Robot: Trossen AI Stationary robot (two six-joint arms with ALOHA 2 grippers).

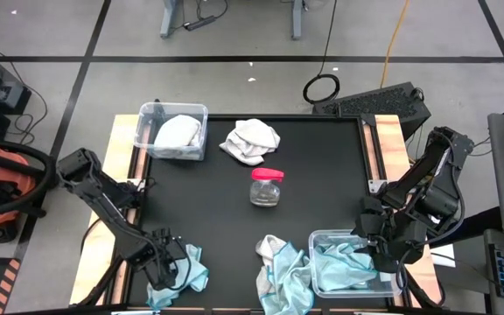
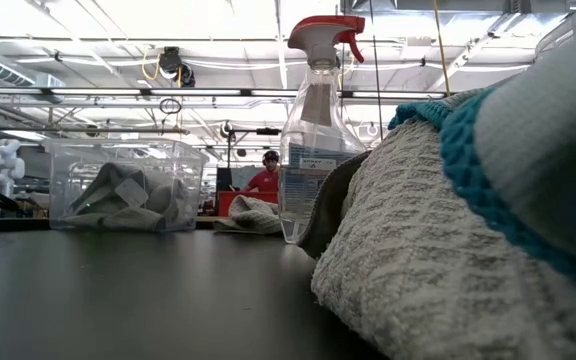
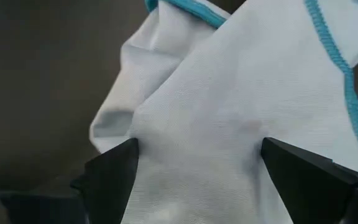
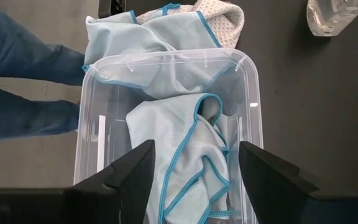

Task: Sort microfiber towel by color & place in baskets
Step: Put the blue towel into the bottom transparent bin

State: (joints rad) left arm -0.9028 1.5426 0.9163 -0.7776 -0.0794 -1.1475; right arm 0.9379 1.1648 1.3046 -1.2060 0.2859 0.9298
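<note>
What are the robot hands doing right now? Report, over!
Left gripper open around light blue towel. Right gripper open above near basket. Pile beside it unsorted.

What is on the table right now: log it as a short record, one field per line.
left tool: open, astride a light blue microfiber towel at the table's near left edge
right tool: open, above the near-right clear plastic bin
near-right bin contents: one light blue towel
far-left clear plastic bin: holds a white towel
loose white towel: beside the far-left bin
near pile: blue and white towels, beside the near-right bin
spray bottle with red cap: mid-table
</note>
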